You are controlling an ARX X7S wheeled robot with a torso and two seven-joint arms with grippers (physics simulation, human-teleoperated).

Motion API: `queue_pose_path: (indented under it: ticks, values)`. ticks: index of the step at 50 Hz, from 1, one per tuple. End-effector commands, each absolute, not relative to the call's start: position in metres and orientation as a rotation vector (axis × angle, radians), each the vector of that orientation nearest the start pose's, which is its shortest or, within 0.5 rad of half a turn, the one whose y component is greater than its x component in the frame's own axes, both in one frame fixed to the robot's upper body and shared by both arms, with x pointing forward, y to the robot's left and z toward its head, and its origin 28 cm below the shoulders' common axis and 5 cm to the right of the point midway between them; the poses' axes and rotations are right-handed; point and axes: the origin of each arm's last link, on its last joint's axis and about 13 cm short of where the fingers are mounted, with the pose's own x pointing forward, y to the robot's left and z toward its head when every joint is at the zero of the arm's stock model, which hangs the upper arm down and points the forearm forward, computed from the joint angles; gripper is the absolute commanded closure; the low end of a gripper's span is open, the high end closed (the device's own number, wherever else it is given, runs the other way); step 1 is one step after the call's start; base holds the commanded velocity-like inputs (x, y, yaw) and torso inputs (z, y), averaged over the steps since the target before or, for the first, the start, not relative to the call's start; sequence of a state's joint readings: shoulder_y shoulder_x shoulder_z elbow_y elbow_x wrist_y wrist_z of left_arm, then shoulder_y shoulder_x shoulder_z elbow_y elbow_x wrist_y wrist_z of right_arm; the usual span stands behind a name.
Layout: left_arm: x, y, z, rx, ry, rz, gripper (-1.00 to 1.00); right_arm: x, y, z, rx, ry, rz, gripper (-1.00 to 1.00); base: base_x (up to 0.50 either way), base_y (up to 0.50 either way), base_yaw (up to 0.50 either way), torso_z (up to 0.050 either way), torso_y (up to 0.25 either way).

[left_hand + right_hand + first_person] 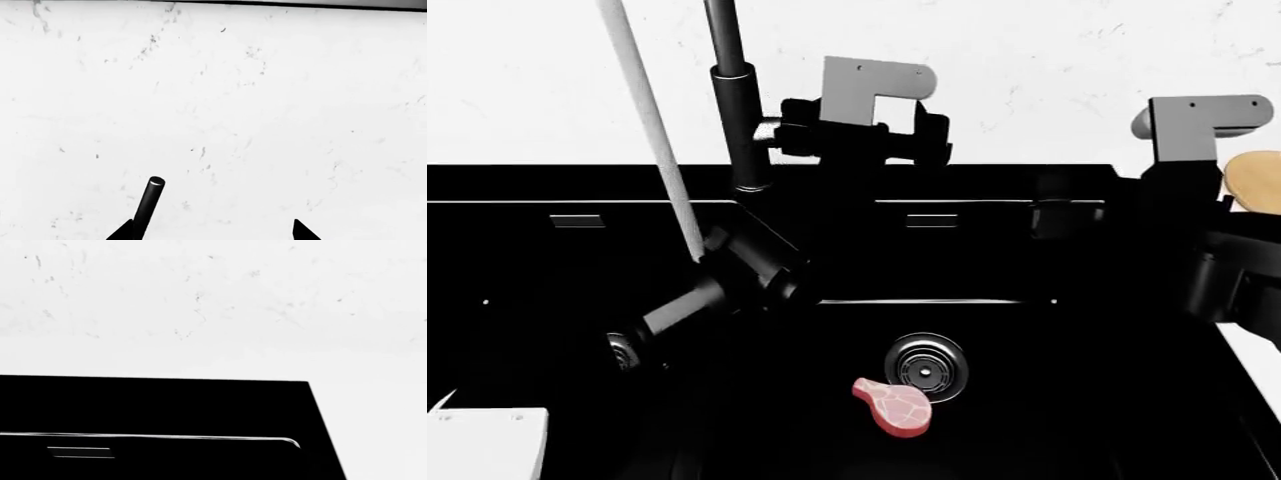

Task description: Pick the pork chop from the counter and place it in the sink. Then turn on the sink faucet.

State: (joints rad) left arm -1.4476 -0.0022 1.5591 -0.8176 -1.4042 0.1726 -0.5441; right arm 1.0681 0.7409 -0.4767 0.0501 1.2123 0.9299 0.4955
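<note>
In the sink [547, 300], at seven o'clock from the drain [926, 367], the pork chop [893, 406] lay; my left pincer [212, 231], tips apart, flanked the faucet [735, 90] lever [148, 205]; water wasn't running.

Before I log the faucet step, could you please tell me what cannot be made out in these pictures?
Right claw: no fingertips in the right wrist view; in the head view it is lost, black against the black sink.
Faucet: spout cut off by the head view's top edge.
Lever: the left wrist view's bottom edge cuts its base, so contact with the open left claw is unclear.
</note>
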Motion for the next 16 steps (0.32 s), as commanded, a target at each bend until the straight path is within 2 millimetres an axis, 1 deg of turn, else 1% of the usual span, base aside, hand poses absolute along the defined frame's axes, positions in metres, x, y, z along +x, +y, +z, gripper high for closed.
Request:
queue_pose_path:
  ticks: [1,2,3,4,5,7,8,9,11,12,13,14,15,16]
  values:
    - [0.385,0.062,0.224,0.009,-0.109,-0.282,-1.00,0.311,-0.190,0.240,-0.018,0.293,-0.001,-1.00,0.00,0.00,0.00,0.000,0.000]
    - [0.383,0.062,0.209,0.009,-0.109,-0.291,-1.00,0.311,-0.190,0.240,-0.018,0.294,-0.001,-1.00,0.00,0.00,0.00,0.000,0.000]
    - [0.382,0.062,0.208,0.008,-0.107,-0.293,-1.00,0.311,-0.190,0.240,-0.019,0.294,-0.001,-1.00,0.00,0.00,0.00,0.000,0.000]
    - [0.383,0.061,0.220,0.010,-0.106,-0.295,-1.00,0.311,-0.190,0.240,-0.016,0.293,-0.001,-1.00,0.00,0.00,0.00,0.000,0.000]
    - [0.383,0.060,0.221,0.009,-0.104,-0.295,-1.00,0.311,-0.190,0.240,-0.018,0.293,-0.001,-1.00,0.00,0.00,0.00,0.000,0.000]
    - [0.382,0.060,0.221,0.010,-0.104,-0.300,-1.00,0.311,-0.191,0.239,-0.018,0.294,-0.002,-1.00,0.00,0.00,0.00,0.000,0.000]
    - [0.381,0.061,0.207,0.012,-0.104,-0.300,-1.00,0.311,-0.191,0.239,-0.017,0.295,-0.002,-1.00,0.00,0.00,0.00,0.000,0.000]
    - [0.382,0.060,0.221,0.011,-0.106,-0.301,-1.00,0.311,-0.191,0.239,-0.017,0.295,-0.003,-1.00,0.00,0.00,0.00,0.000,0.000]
    - [0.382,0.060,0.222,0.011,-0.106,-0.298,-1.00,0.311,-0.191,0.238,-0.017,0.296,-0.002,-1.00,0.00,0.00,0.00,0.000,0.000]
    - [0.382,0.061,0.212,0.008,-0.106,-0.297,-1.00,0.311,-0.191,0.239,-0.016,0.296,-0.003,-1.00,0.00,0.00,0.00,0.000,0.000]
    - [0.382,0.060,0.218,0.008,-0.107,-0.295,-1.00,0.311,-0.191,0.239,-0.017,0.295,-0.003,-1.00,0.00,0.00,0.00,0.000,0.000]
    - [0.382,0.061,0.210,0.006,-0.108,-0.293,-1.00,0.310,-0.191,0.239,-0.017,0.295,-0.003,-1.00,0.00,0.00,0.00,0.000,0.000]
    - [0.382,0.061,0.209,0.005,-0.107,-0.292,-1.00,0.310,-0.191,0.239,-0.017,0.295,-0.004,-1.00,0.00,0.00,0.00,0.000,0.000]
    - [0.383,0.061,0.220,0.005,-0.108,-0.292,-1.00,0.310,-0.191,0.239,-0.016,0.295,-0.003,-1.00,0.00,0.00,0.00,0.000,0.000]
